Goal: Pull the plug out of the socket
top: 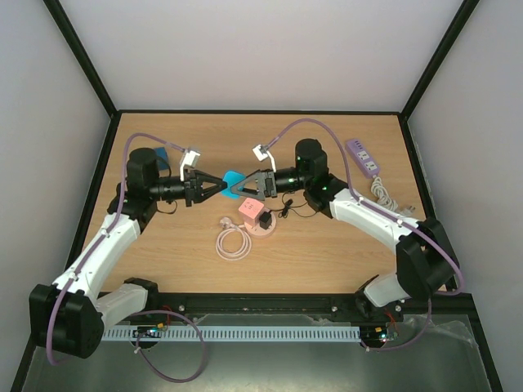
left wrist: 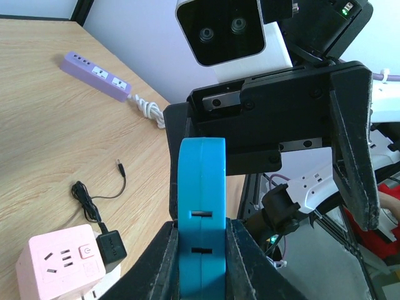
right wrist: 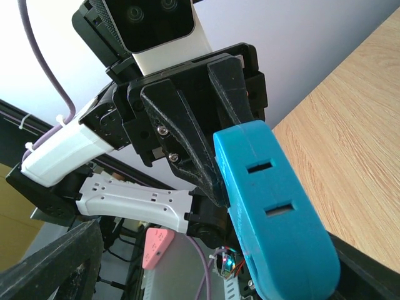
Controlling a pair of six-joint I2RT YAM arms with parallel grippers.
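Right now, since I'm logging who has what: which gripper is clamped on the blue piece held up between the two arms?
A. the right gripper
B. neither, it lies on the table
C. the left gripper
C: in its own wrist view the left gripper presses its fingers against both sides of the blue piece, while the right gripper has its fingers spread wide apart.

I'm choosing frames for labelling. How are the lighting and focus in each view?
Top external: even light, sharp throughout, only faint shadows on the table. Left wrist: table grain crisp, the near blue piece slightly soft; the pink socket is cut off by the bottom edge. Right wrist: the wall is bright and featureless; the finger at lower left is dark and blurred.
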